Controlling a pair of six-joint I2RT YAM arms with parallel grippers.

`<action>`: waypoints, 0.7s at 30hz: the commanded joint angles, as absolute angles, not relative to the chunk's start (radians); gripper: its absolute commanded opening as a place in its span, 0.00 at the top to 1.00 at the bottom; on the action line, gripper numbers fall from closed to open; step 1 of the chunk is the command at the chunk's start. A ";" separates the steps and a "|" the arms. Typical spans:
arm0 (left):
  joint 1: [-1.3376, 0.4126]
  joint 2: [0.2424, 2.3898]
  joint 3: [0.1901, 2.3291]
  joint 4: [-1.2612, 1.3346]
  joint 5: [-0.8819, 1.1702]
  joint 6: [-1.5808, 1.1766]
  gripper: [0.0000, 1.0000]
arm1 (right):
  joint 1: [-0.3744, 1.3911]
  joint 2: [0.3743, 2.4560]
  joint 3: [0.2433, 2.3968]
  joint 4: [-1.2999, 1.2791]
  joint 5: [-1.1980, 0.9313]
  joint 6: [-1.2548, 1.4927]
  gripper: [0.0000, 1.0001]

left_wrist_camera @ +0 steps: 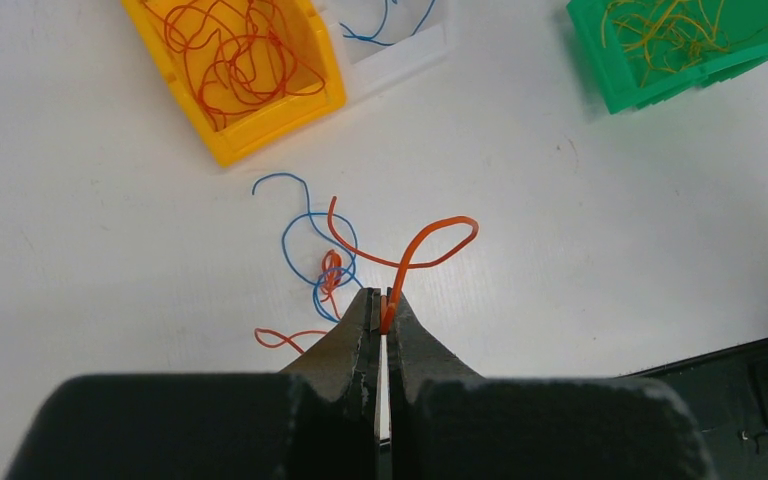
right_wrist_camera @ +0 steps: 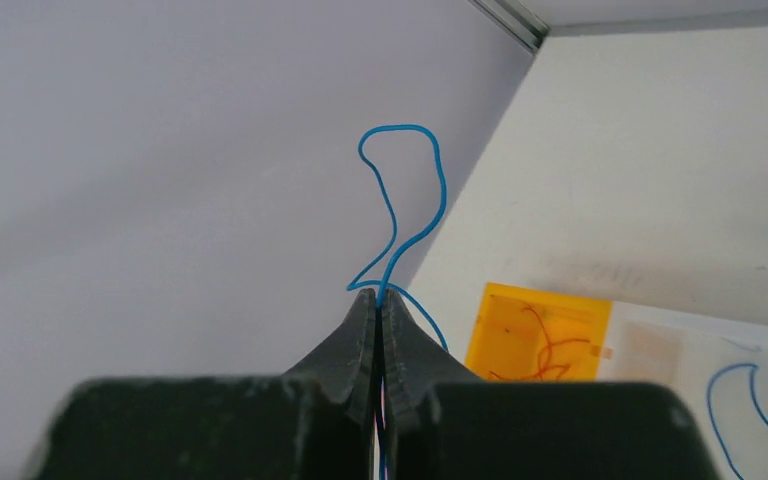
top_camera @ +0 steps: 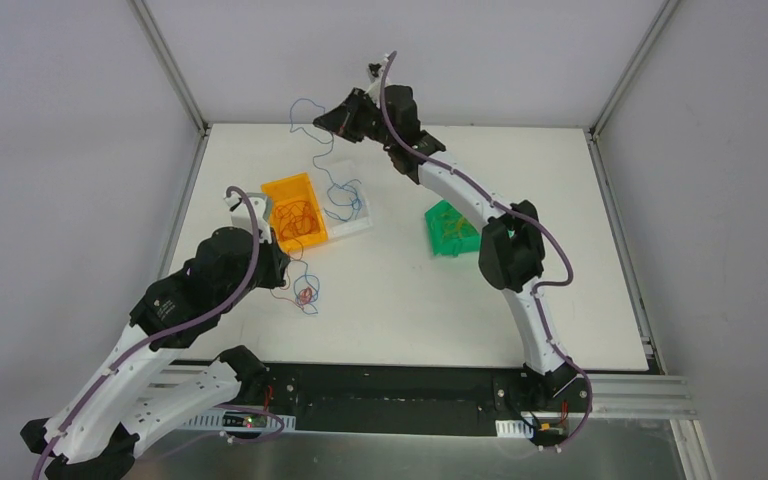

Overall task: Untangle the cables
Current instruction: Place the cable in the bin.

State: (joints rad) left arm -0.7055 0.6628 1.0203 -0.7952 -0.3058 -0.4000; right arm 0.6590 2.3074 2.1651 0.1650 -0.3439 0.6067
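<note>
Two grippers, both pinched tight. Left gripper (left_wrist_camera: 385, 300) clamps a thin curly orange wire (left_wrist_camera: 450, 221) beside a small orange-and-blue wire clump (left_wrist_camera: 328, 270) toward the white surface's (left_wrist_camera: 110, 250) left edge. Right gripper (right_wrist_camera: 378, 300) clamps a thin blue wire (right_wrist_camera: 443, 185) above the far-left corner, its lower end hanging down to the white bin.

An orange cable (left_wrist_camera: 452, 221) and blue cable (right_wrist_camera: 442, 185) are shown. A white table (left_wrist_camera: 580, 250), yellow bin (left_wrist_camera: 270, 135) and green bin (left_wrist_camera: 660, 90) are seen.

Cable clump (top_camera: 305, 295) lies on table (top_camera: 410, 310), before leftmost bin (top_camera: 287, 183).
</note>
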 commanded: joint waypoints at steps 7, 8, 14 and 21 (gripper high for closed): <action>-0.703 0.662 1.057 -0.794 -0.323 -0.371 1.00 | 0.627 2.352 2.088 0.568 -0.374 0.833 1.00; -0.702 0.657 1.058 -0.795 -0.321 -0.371 1.00 | 0.619 2.362 2.061 0.599 -0.374 0.850 1.00; -0.703 0.634 1.056 -0.801 -0.339 -0.367 1.00 | 0.585 2.366 1.869 0.699 -0.355 0.908 1.00; -0.703 0.645 1.062 -0.801 -0.330 -0.367 1.00 | 0.593 2.309 1.769 0.593 -0.315 0.833 1.00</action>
State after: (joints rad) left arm -0.7055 0.6403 1.0260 -0.8055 -0.3191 -0.3805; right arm 0.5735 2.3878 1.7756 0.5648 -0.3386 0.8734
